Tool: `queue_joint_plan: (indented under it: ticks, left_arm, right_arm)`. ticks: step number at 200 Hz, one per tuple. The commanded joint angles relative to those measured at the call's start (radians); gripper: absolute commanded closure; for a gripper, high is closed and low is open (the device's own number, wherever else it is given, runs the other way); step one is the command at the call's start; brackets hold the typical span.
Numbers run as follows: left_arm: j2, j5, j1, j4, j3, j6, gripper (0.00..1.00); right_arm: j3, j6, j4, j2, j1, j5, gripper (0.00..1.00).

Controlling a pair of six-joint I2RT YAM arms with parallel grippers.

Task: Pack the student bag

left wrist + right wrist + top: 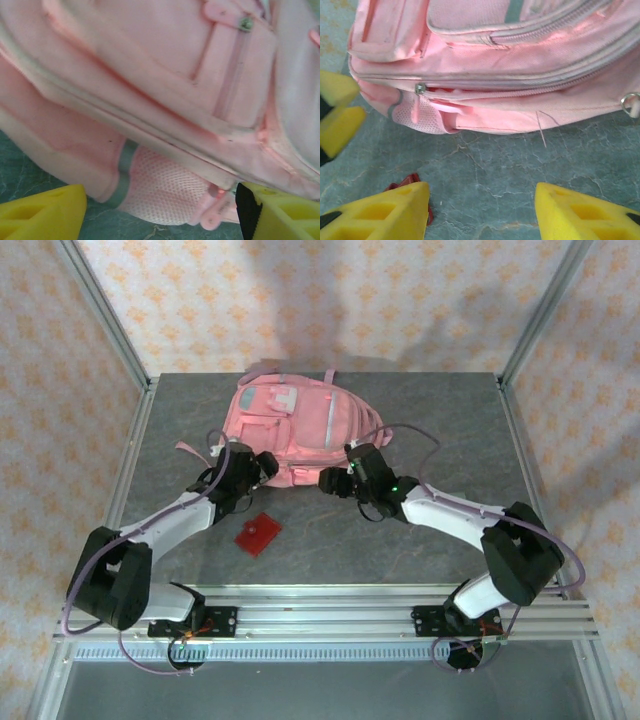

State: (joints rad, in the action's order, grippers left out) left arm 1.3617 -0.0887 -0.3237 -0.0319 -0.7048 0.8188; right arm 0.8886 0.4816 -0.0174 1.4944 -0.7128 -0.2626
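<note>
Backdrop and surface: patterned wallpaper is framing a grey table (430, 440) (stone-look top).
Top view, bag: the student bag (300, 425) is lying flat at the far middle of the table, front pockets facing up.
Top view, arms: your left gripper (262, 468) and right gripper (335, 480) are hovering side by side at the bag's near edge.
Top view, loose item: a red flat item (258, 534) is lying on the table beside your left arm, apart from the bag.
Left wrist view: your yellow fingers (45, 212) are standing wide apart, gripping nothing; a mesh pocket (165, 192) is sitting just beyond them.
Right wrist view: your fingers (395, 210) are spreading wide over bare table, holding nothing; a zip pull (420, 89) is showing at the bag's corner.
Progress: by my reading, packing is looking unfinished, with the red item waiting outside.
Hidden: the bag's inside is staying out of sight, so you cannot tell what is packed or how far that zip is open; the red item is too small to identify.
</note>
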Motion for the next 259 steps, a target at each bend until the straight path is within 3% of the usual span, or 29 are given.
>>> queue_joint_plan:
  ticks: [1,33,57,80,122,174,200,259]
  left_arm:
    - [0.039,-0.088,0.032,-0.146,-0.01,0.067,0.21]
    - [0.118,-0.084,0.043,-0.16,-0.072,0.054,0.23]
    - [0.171,-0.099,0.049,-0.172,-0.107,0.05,0.33]
    - [0.219,-0.117,0.055,-0.157,-0.142,0.044,0.51]
    - [0.256,-0.174,0.071,-0.142,-0.172,0.042,1.0]
    - [0.149,-0.23,0.071,-0.137,-0.167,0.064,1.0]
    - [0.091,-0.25,0.069,-0.163,-0.142,0.096,1.0]
    - [0.074,-0.28,0.059,-0.215,-0.107,0.125,1.0]
  right_arm:
    - [0.02,0.01,-0.021,0.001,-0.002,-0.001,0.43]
    - [-0.006,0.025,-0.04,-0.007,-0.004,-0.007,0.43]
    - [0.0,0.019,-0.039,0.017,-0.019,-0.003,0.45]
    - [0.042,-0.004,-0.009,0.063,-0.049,0.018,0.48]
    - [0.112,-0.011,0.004,0.126,-0.069,0.004,0.52]
    - [0.327,-0.006,0.152,0.245,-0.083,0.045,0.52]
    - [0.459,0.01,0.261,0.334,-0.089,0.044,0.59]
    - [0.7,0.072,0.453,0.485,-0.106,0.165,0.55]
